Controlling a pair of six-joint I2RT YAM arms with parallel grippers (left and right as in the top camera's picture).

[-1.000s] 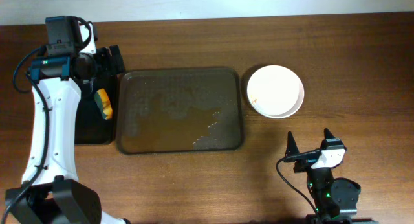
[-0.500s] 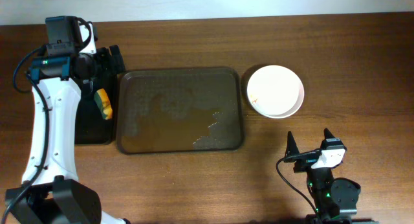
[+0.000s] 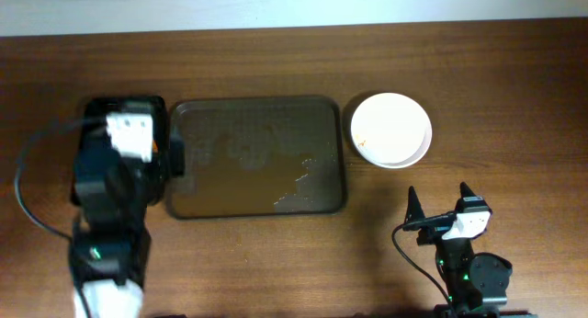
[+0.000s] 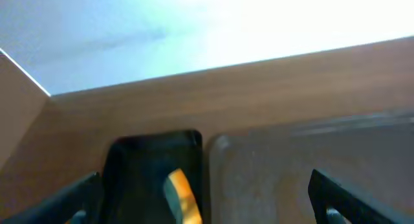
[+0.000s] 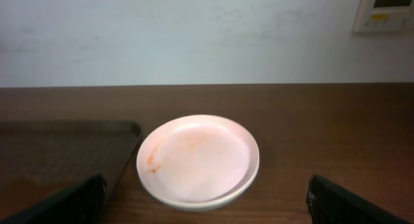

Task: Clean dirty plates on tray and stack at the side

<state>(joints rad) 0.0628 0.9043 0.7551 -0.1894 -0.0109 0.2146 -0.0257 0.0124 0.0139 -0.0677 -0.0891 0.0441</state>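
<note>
One brown wooden table (image 3: 514, 79) is seen under everything. On its middle the large dark-brown rectangular tray (image 3: 257, 157) is laid, its floor marked with wet, paler smears and carrying no plate. Against the tray's left edge a narrow black tray (image 4: 142, 159) is set, largely covered from above by the blurred left arm.

Just right of the dark-brown tray, on the bare wood and not touching it, the white round shallow plates (image 3: 390, 128) are stacked. Two rims can be made out in the right wrist view (how many lie beneath cannot be told), and an orange streak is seen on the left inner side of the top one.

The left gripper (image 4: 206, 185) is held over the seam between the two trays, its fingers spread wide with nothing between them. The right gripper (image 3: 438, 197) is parked near the table's front edge, well apart from the plates, and is likewise spread wide and holds nothing.

A yellow-and-orange sponge-like piece (image 4: 181, 195) is lying in the black tray.
</note>
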